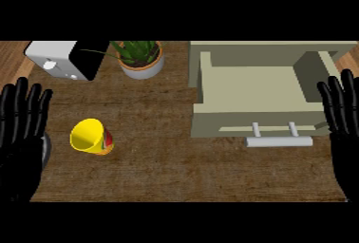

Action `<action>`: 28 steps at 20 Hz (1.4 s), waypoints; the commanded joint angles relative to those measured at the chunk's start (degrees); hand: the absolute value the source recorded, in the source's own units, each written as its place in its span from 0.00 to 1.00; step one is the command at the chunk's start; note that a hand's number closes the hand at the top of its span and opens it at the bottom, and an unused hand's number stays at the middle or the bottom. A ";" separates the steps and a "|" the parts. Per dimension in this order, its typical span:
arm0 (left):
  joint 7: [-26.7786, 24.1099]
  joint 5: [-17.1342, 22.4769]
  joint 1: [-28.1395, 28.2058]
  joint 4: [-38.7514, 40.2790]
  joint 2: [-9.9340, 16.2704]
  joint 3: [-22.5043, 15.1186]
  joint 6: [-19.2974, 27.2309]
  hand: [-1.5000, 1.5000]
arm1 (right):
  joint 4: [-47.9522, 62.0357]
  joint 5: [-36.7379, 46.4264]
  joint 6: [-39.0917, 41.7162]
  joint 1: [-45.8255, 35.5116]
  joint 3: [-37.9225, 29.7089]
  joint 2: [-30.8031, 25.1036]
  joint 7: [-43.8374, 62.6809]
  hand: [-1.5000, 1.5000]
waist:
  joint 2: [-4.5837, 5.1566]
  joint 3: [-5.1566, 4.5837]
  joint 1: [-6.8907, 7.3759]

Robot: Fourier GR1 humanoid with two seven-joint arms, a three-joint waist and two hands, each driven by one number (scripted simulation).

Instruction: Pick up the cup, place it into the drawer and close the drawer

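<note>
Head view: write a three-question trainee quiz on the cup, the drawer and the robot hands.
1. True or false: the yellow cup already sits inside the drawer.
2. Multiple choice: the left robot hand is (A) curled round the cup, (B) open with fingers up near the left edge, (C) on the drawer handle.
3. Fill in: the potted plant stands between the white appliance and the ____.

Key
1. False: the cup stands on the counter, left of the open drawer.
2. B. The right robot hand is open too, near the right edge.
3. Drawer.
</note>
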 commanded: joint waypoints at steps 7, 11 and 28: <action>4.94 27.24 -1.41 10.52 8.72 2.51 -21.14 0.00 | 2.31 -1.23 4.47 2.04 5.09 -0.42 3.11 0.00 | -1.66 0.46 0.51; 6.43 36.10 -6.92 20.73 14.14 8.80 -26.49 0.00 | 6.73 -5.04 6.28 -2.09 0.36 -2.42 3.03 0.00 | -1.88 0.63 0.65; -13.47 17.63 -14.49 57.23 17.91 13.22 -38.13 0.00 | 13.59 -5.23 8.10 -8.69 -2.94 -2.35 2.03 0.00 | -2.06 0.63 0.73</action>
